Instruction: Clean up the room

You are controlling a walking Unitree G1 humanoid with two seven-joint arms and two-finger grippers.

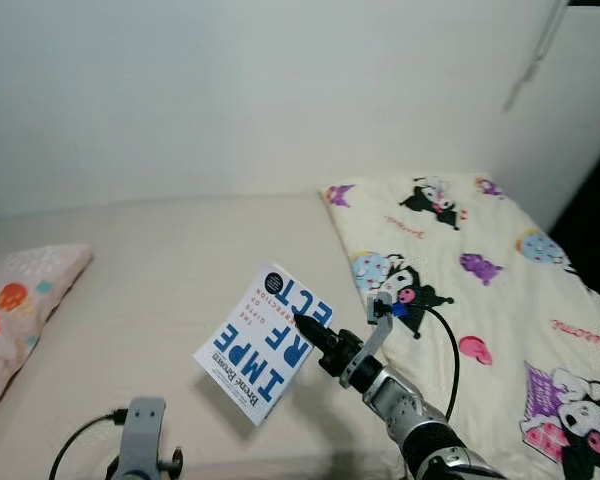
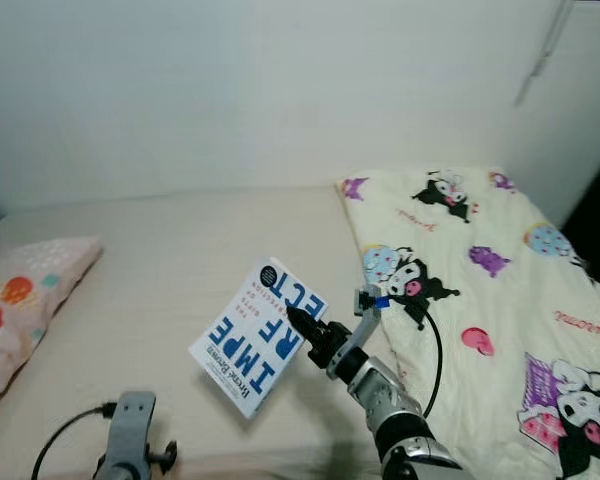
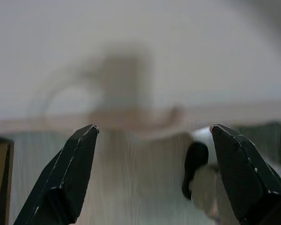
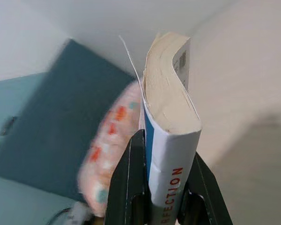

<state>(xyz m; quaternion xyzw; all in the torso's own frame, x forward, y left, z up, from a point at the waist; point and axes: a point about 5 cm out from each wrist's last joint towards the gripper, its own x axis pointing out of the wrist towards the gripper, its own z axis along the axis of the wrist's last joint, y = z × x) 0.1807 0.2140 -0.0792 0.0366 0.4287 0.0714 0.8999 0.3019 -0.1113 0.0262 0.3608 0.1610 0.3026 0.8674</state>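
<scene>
Above the bare mattress point(image 1: 170, 260), held clear of it: book point(image 1: 265, 342), pinched near its spine by right gripper point(image 1: 306, 328) — fingers closed on it. Risk, probably: grip only at one edge, so may swing or slip if moved fast. Long axis from 7 to 1 o'clock, cover facing up. Left gripper point(image 3: 152, 140) low at 7 o'clock — fingers apart, holding nothing.

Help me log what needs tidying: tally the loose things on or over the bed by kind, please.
Books: 1, the white and blue book clamped by the right gripper above the bed
Pillows: 1, the pink patterned pillow
Blankets: 1, the cartoon-print blanket
Total: 3
</scene>
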